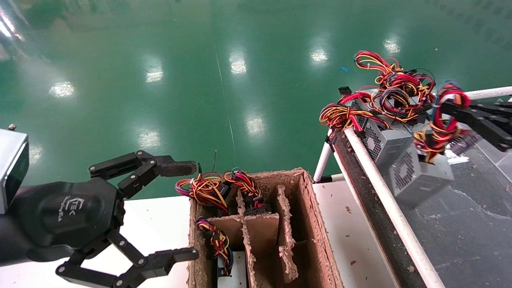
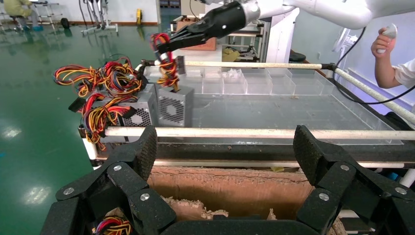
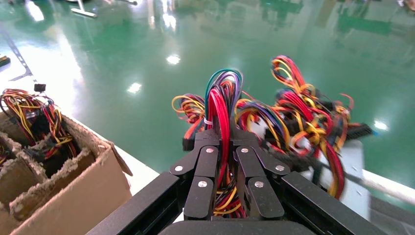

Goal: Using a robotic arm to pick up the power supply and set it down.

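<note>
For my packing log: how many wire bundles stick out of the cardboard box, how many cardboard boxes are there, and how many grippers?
Wire bundles in the box: 3
Cardboard box: 1
Grippers: 2, the left gripper open beside the box, the right gripper shut on the wires of the power supply
Total: 6

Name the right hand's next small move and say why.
Probably lower the power supply and let go. The right hand is shut on the wire bundle of the power supply, which sits against other units on the tray, so setting it down there and opening leaves it in the row with them.
</note>
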Tool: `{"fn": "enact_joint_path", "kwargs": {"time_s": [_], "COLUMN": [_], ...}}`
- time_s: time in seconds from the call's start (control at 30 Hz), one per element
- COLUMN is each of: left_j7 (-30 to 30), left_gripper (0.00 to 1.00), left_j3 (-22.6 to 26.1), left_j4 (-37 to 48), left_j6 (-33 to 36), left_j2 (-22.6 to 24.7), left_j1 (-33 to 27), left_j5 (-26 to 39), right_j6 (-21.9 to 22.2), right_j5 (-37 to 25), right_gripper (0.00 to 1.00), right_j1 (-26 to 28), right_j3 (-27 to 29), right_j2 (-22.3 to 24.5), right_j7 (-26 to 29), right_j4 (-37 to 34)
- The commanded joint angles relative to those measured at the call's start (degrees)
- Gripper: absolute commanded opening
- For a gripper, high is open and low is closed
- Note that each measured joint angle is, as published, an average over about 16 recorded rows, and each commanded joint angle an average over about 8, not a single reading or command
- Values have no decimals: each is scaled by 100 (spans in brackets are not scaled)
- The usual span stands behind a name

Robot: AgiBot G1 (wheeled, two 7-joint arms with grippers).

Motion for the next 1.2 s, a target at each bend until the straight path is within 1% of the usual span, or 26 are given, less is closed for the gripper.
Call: {"fn": "enact_joint_path", "kwargs": {"time_s": [0.03, 0.23, 0.27, 0.3, 0.5, 0.53, 0.57, 0.9, 1.2], "left_j7": [0, 0, 0, 1, 1, 1, 1, 1, 2], "left_gripper": [100, 100, 100, 100, 100, 100, 100, 100, 100], "left_j3": [0, 1, 1, 1, 2, 2, 2, 3, 4], "left_j4": [0, 0, 0, 0, 0, 0, 0, 0, 0], "left_j6": [0, 0, 0, 0, -1, -1, -1, -1, -2], "left_j2": [0, 0, 0, 0, -1, -1, -1, -1, -2], "left_j1": [0, 0, 0, 0, 0, 0, 0, -1, -1], "left_j5": [0, -1, -1, -1, -1, -1, -1, -2, -3], "right_j6": [-6, -47, -67, -88, -251, -278, -306, -534, -637], "right_j5": [-117, -398, -430, -458, -591, -610, -628, -761, -836], "right_gripper": [0, 0, 2, 8, 83, 94, 100, 100, 100], "right_j1": [187, 628, 689, 745, 1043, 1082, 1117, 1340, 1470], "right_j3": [-95, -297, -323, -345, -449, -463, -476, -572, -617], "right_j2": [-154, -499, -545, -585, -747, -760, -771, -796, -775], "right_j7": [11, -96, -116, -138, -291, -317, -342, -484, -556], "right_j4": [-110, -498, -566, -632, -1029, -1087, -1143, -1543, -1690]}}
